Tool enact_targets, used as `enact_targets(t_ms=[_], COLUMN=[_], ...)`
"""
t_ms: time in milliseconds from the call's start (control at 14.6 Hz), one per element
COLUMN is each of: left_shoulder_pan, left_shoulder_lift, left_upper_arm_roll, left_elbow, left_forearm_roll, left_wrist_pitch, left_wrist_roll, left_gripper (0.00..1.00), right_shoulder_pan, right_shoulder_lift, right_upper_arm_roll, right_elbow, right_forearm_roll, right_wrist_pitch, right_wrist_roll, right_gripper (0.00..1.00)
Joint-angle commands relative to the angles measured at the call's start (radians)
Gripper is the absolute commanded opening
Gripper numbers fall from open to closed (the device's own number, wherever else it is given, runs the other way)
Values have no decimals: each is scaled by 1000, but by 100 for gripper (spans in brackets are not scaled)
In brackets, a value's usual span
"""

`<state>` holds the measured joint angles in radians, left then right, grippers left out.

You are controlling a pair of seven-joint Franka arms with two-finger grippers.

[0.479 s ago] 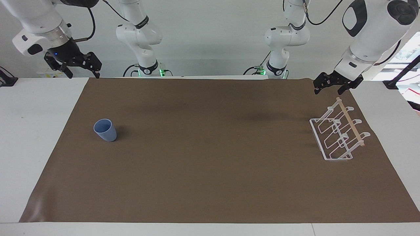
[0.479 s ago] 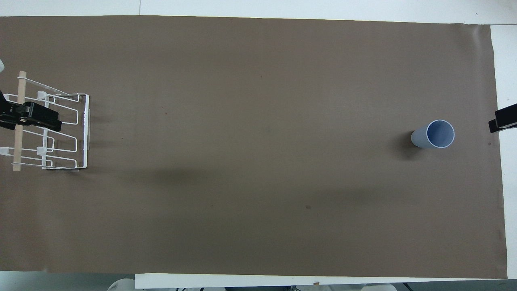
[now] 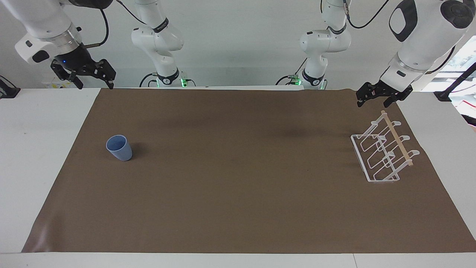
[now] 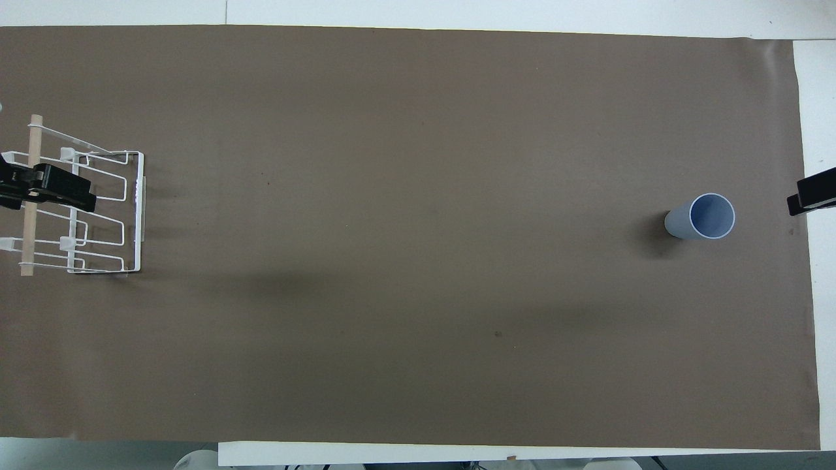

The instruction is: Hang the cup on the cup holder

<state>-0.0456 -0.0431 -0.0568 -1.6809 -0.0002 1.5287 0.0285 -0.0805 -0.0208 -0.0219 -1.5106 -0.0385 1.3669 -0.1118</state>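
While both arms are raised at the robots' end of the table, nothing is held by either of them. The right gripper is carried high over the white table edge at the right arm's end, just off the middle of the brown mat's side edge; its wrist is bent so that the black fingers are pointed downward and toward the mat, and they are seen spread apart and empty. In the overhead view only its tip is caught at the frame edge. The left gripper is hung high up, in line with the middle of the cup holder, clear of the wooden rod; the forearm is angled down from the shoulder at the left arm's end, the fingers are parted, and nothing is gripped. From overhead it is seen overlapping the rack, though no contact is shown in the facing view.

The cup is stood upright, mouth up, on the mat toward the right arm's end, well apart from the cup holder, which is set on the mat at the left arm's end.
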Motion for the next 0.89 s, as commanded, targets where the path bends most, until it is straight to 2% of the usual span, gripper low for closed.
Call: enact_targets(t_ms=[0, 205, 342, 616, 821], left_shoulder_pan=[18, 18, 16, 18, 21], left_shoulder_lift=[-11, -11, -11, -11, -11], left_upper_arm_roll=[-14, -14, -14, -14, -14], left_elbow=[0, 0, 0, 0, 0], left_forearm_roll=[-1, 0, 0, 0, 0], left_wrist_pitch=[-15, -15, -13, -12, -13], left_wrist_roll=[-6, -6, -7, -7, -6], left_gripper=[100, 100, 100, 100, 100], right_shoulder_pan=[-13, -93, -116, -156, -170], right_shoulder_lift=[-73, -93, -76, 5, 61], right_upper_arm_roll=[2, -7, -7, -7, -7], right_elbow=[-144, -363, -445, -517, -522], right_forearm_roll=[0, 2, 3, 26, 63], right_wrist_pitch=[95, 363, 455, 599, 653], right_wrist_roll=[-29, -147, -170, -198, -241], right_gripper=[100, 100, 100, 100, 100])
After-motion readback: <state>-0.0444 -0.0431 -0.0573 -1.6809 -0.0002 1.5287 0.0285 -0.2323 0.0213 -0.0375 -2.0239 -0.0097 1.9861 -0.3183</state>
